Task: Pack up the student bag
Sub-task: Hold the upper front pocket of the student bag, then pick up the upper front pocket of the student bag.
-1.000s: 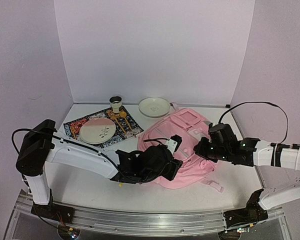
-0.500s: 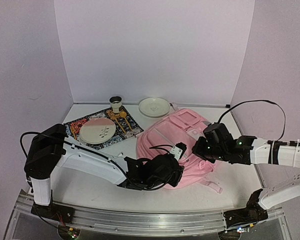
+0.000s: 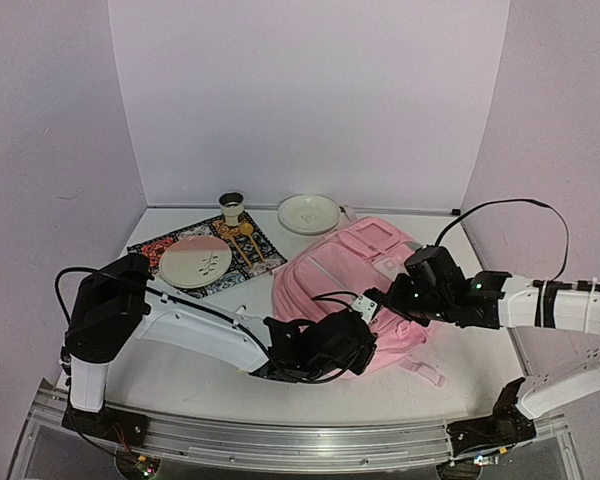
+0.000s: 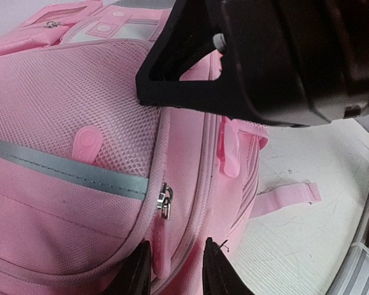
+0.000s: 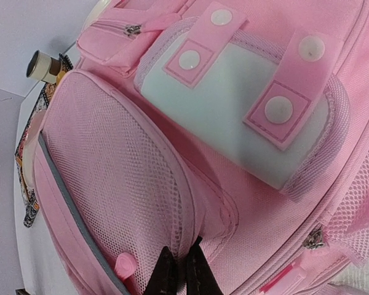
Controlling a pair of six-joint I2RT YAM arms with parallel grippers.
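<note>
The student bag (image 3: pixel 330 275) is a big pink backpack lying flat in the middle of the table. My left gripper (image 3: pixel 362 340) sits at its near edge. In the left wrist view the left gripper (image 4: pixel 175 273) has its jaws narrowed onto the bag's (image 4: pixel 61 123) zip seam, with the pink pull tab (image 4: pixel 160 255) under the metal slider (image 4: pixel 165 201) between them. My right gripper (image 3: pixel 373 298) rests on the bag's top. Seen from the right wrist, the right gripper (image 5: pixel 181 273) is shut on a fold at the edge of the mesh pocket (image 5: pixel 111 178).
At the back left a patterned mat (image 3: pixel 150 255) carries a pink and white plate (image 3: pixel 195 262) and wooden utensils (image 3: pixel 250 240). A small cup (image 3: pixel 231 207) and a white plate (image 3: pixel 308 213) stand by the back wall. A pink strap (image 3: pixel 425 370) trails off the bag's near right corner.
My left gripper slid right along the bag's near edge and its jaws narrowed onto the zip seam. The right gripper shifted a little left, still pinching the bag.
</note>
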